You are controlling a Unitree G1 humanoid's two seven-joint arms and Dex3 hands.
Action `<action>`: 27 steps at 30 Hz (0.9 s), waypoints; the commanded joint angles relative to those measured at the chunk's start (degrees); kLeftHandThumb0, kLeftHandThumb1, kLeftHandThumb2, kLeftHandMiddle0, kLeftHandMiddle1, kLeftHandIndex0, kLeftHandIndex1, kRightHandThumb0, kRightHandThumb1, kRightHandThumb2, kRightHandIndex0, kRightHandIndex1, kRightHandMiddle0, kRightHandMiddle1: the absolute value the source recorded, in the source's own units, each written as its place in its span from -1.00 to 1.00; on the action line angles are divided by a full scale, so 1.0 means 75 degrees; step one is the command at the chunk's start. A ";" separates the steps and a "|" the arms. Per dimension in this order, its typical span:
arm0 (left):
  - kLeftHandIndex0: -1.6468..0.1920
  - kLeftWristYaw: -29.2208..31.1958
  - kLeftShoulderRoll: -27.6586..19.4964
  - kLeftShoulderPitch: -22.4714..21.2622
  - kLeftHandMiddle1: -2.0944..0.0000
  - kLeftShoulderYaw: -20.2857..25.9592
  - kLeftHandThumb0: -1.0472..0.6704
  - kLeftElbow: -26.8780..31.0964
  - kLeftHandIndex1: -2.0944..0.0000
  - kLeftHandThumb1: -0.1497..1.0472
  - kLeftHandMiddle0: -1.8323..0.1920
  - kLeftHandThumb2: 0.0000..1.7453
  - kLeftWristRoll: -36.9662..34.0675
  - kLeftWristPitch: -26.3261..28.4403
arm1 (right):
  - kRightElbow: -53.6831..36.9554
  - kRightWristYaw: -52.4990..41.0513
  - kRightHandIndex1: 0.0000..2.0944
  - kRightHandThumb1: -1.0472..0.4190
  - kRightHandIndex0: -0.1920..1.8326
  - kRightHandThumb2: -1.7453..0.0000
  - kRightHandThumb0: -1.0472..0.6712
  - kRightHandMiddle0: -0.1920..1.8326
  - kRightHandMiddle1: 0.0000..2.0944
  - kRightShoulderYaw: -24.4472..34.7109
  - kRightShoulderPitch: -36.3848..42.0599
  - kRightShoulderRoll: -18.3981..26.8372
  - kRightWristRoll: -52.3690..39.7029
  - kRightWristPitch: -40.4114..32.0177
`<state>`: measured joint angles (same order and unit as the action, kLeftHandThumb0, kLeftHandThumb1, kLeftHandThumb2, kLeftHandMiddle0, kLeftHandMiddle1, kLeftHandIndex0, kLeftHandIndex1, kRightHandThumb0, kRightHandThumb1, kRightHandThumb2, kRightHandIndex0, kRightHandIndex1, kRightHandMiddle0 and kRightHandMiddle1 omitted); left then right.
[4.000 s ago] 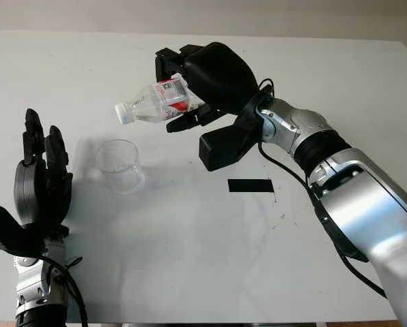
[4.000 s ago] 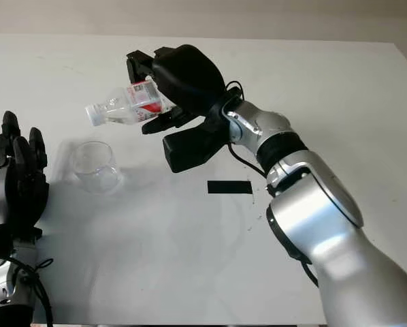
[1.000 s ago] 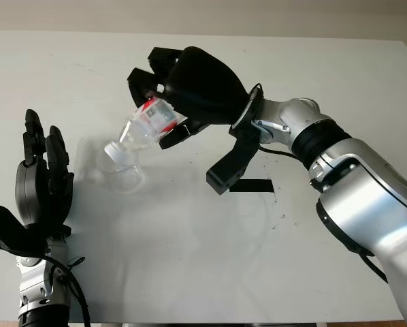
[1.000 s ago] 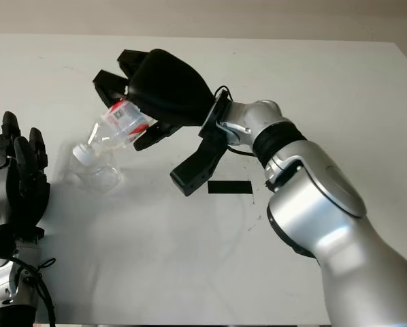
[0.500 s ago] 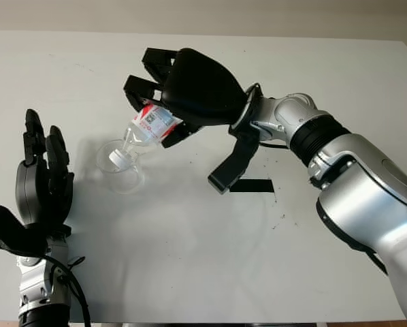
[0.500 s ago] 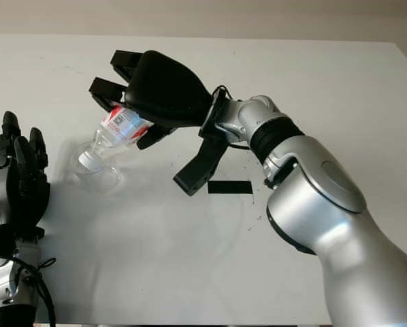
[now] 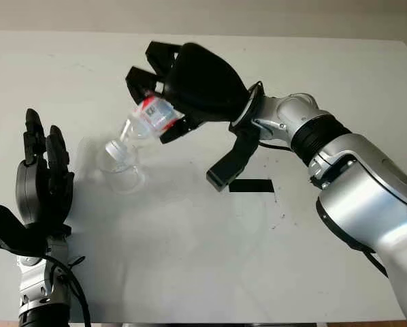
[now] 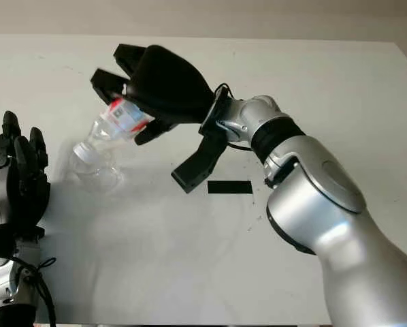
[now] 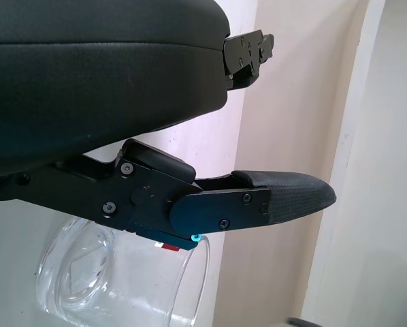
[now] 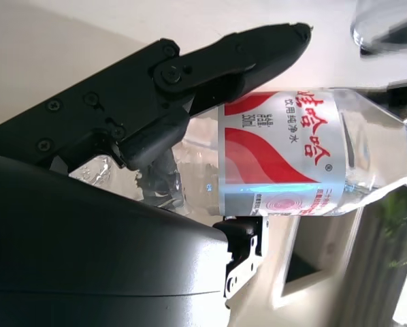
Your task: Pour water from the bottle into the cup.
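Reaching over the white table [image 7: 190,259] toward its left side, my right hand [image 7: 193,82] clamps the bottle [image 7: 143,119] tilted neck-down, its cap just above the cup [image 7: 120,170], while my left hand [image 7: 43,187] waits open near the left edge.

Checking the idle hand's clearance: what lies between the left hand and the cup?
Bare white table in the left eye view; nothing sits between the open left hand and the cup.

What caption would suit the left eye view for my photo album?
The right hand tips a clear red-labelled plastic bottle neck-down over a clear glass cup; the left hand is open beside it.
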<state>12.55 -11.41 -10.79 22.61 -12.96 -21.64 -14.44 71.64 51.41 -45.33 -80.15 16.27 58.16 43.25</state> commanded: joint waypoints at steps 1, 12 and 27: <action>1.00 -0.0009 0.0189 0.0242 0.95 -0.0047 -0.67 -0.0220 0.96 1.00 0.96 -0.42 0.0013 -0.0030 | 0.0028 -0.0398 1.00 -1.00 0.39 0.58 -0.36 0.16 1.00 0.0408 0.0157 -0.0056 -0.0467 0.0093; 1.00 0.0090 0.0121 0.0243 0.95 -0.0010 -0.68 -0.0226 0.95 1.00 0.96 -0.43 -0.0035 0.0012 | -0.0155 -0.4379 1.00 -1.00 0.37 0.54 -0.23 0.00 1.00 0.2915 0.1448 -0.0459 -0.3951 0.0238; 0.99 0.0189 0.0008 0.0182 0.95 0.0029 -0.67 -0.0322 0.95 1.00 0.97 -0.43 -0.0065 0.0088 | -0.1596 -0.9384 1.00 -1.00 0.48 0.37 -0.24 0.18 1.00 0.6076 0.3164 -0.1318 -0.8542 -0.1965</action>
<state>13.78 -11.84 -11.11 22.72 -13.62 -21.79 -14.19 62.53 -17.19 -1.52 -57.50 7.15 -3.77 30.17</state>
